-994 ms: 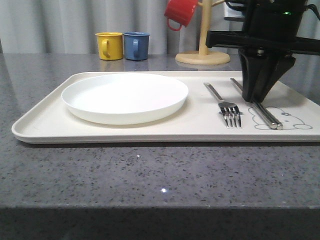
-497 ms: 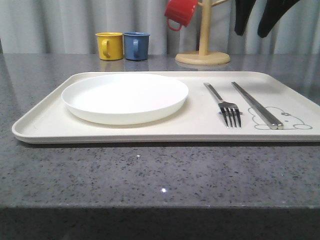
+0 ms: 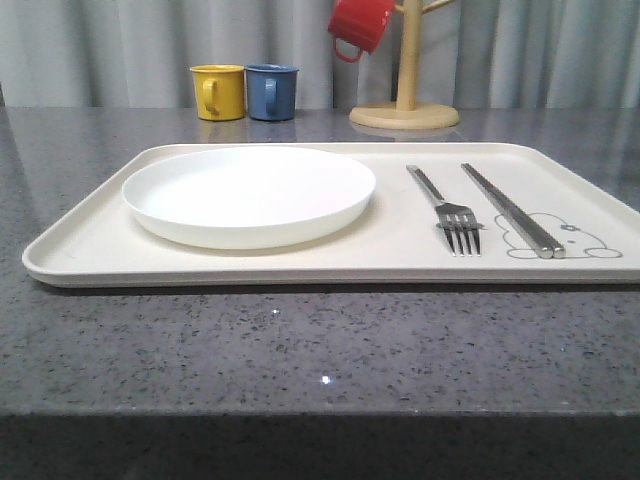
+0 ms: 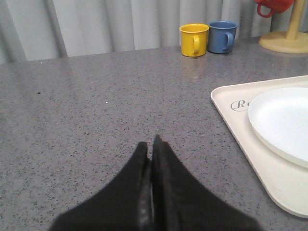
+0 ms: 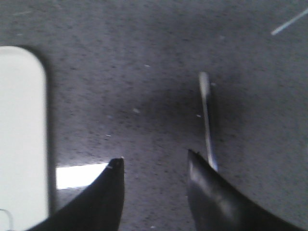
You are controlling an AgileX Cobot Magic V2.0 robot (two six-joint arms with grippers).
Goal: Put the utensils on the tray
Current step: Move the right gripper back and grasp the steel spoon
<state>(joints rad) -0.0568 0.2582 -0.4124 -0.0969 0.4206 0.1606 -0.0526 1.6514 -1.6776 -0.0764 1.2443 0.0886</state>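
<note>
White plate [image 3: 249, 195], fork [image 3: 447, 209], chopsticks [image 3: 512, 210] lay on tray [image 3: 90, 245]. Left gripper [image 4: 151, 144] clenched empty; right gripper [image 5: 154, 166] parted above spoon [image 5: 207, 120].

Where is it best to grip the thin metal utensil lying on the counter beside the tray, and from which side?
Grip the spoon on its slim handle, from above, jaws across the width. It lies flat on the grey counter, off the tray, so a side approach would probably slip. The right gripper hangs open beside it; the bowl end is hidden.
</note>
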